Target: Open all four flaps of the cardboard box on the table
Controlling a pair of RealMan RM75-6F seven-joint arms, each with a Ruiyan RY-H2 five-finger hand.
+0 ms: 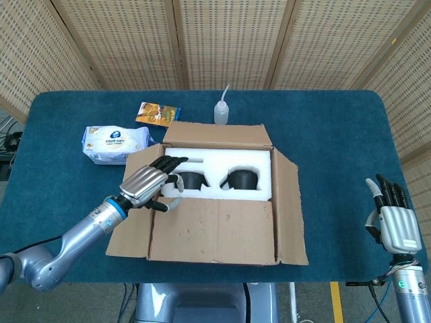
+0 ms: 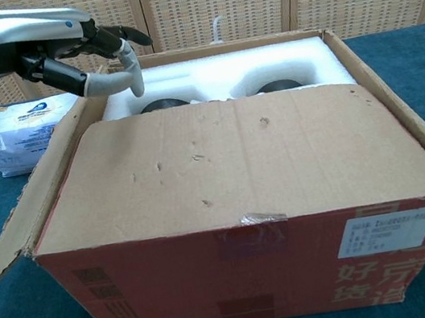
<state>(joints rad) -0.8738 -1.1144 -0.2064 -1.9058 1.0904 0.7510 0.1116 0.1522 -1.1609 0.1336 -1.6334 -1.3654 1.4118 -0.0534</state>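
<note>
Head view. The cardboard box (image 1: 215, 195) sits mid-table (image 1: 337, 134), all else placed from it. Far flap (image 1: 217, 135) folded out behind, right flap (image 1: 288, 208) out to the side, near flap (image 1: 212, 231) folded in over the box's near half, left flap (image 1: 138, 202) mostly under my arm. Inside: white foam insert (image 1: 219, 161) with two dark round items (image 1: 241, 179) in its wells. My left hand (image 1: 147, 185) hangs over the box's left edge, fingers (image 1: 165, 163) spread and reaching across the foam toward the nearer dark item; nothing held. Whether the fingertips touch foam, I cannot tell from here. My right hand (image 1: 394, 219) is well right of the box, near the table's front corner, fingers straight and apart, empty. Behind the box: squeeze bottle (image 1: 221, 108). Behind-left: small yellow packet (image 1: 158, 114). Left of the box: wipes pack (image 1: 113, 142).

Chest view. Box (image 2: 258, 282) fills the frame, near flap (image 2: 238, 163) folded in over its near half. Left hand (image 2: 64, 49) above the box's far-left corner, fingers (image 2: 114, 36) extended and parted, pale thumb hooked downward just over the foam rim (image 2: 294, 60); gripping nothing. Wipes pack (image 2: 20, 130) left of the box. Right hand out of this frame.
</note>
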